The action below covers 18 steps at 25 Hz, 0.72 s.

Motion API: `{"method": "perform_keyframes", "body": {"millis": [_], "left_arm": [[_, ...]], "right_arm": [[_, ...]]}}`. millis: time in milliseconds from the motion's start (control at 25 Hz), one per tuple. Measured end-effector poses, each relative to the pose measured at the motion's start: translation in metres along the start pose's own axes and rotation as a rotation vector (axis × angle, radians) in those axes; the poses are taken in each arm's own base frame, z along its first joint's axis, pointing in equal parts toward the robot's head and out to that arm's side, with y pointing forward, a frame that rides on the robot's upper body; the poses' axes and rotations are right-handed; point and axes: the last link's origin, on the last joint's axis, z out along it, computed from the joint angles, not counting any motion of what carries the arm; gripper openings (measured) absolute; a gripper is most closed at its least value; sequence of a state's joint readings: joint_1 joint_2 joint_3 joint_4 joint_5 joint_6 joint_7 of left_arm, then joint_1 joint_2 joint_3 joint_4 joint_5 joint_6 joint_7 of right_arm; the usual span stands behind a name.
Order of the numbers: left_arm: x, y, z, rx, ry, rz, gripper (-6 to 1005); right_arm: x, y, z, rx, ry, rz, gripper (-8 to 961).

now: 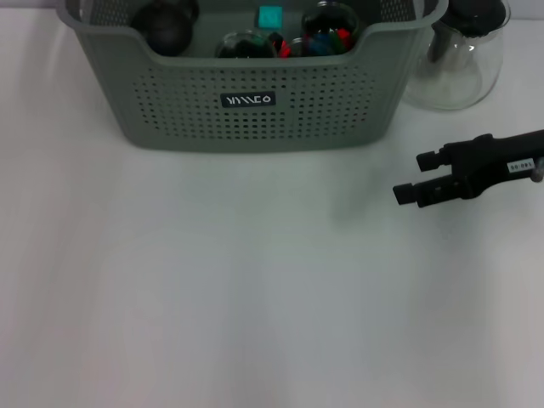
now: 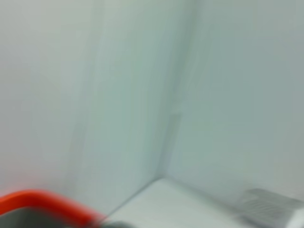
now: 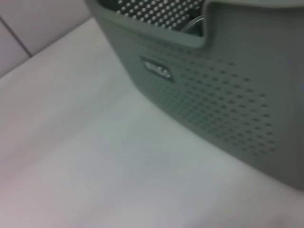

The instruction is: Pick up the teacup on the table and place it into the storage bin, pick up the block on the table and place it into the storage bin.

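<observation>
From my head camera the white tabletop [image 1: 255, 289] runs smooth and matte, and at its far edge sits the storage bin [image 1: 170, 102], grey-green plastic with perforated walls, rolled rim and a black label. Inside it I see a dark round piece, a teal block [image 1: 269, 16] and clear glass holding coloured bits; I cannot pick out the teacup. Right of the bin stands a clear glass jug [image 1: 459, 59], and nearer me the right tool [image 1: 415, 177] hovers over the tabletop, black fingers parted, gripping nothing.

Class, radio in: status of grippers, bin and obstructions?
Right gripper open, empty, over table right of storage bin. Left gripper out of view. Teal block in bin. Glass jug beside bin.
</observation>
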<state>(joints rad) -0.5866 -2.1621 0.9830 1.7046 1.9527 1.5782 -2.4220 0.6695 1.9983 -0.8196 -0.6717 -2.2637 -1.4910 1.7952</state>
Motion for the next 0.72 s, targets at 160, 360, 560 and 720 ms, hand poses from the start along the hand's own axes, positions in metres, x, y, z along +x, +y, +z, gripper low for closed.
{"method": "perform_keyframes", "body": {"millis": [160, 360, 560, 720], "left_arm": [[-0.035, 0.002, -0.022, -0.133, 0.068, -0.078, 913], [-0.11, -0.009, -0.028, -0.289, 0.058, -0.213, 912], [-0.162, -0.015, -0.028, -0.319, 0.046, -0.25, 912], [-0.195, -0.02, -0.027, -0.251, -0.029, -0.282, 911]], "right_arm": [[0.003, 0.007, -0.003, -0.05, -0.006, -0.032, 947], [0.004, 0.013, -0.005, -0.094, -0.024, -0.056, 947], [-0.005, 0.022, -0.004, -0.154, -0.064, -0.094, 947], [-0.013, 0.03, -0.006, -0.201, -0.126, -0.141, 946]]}}
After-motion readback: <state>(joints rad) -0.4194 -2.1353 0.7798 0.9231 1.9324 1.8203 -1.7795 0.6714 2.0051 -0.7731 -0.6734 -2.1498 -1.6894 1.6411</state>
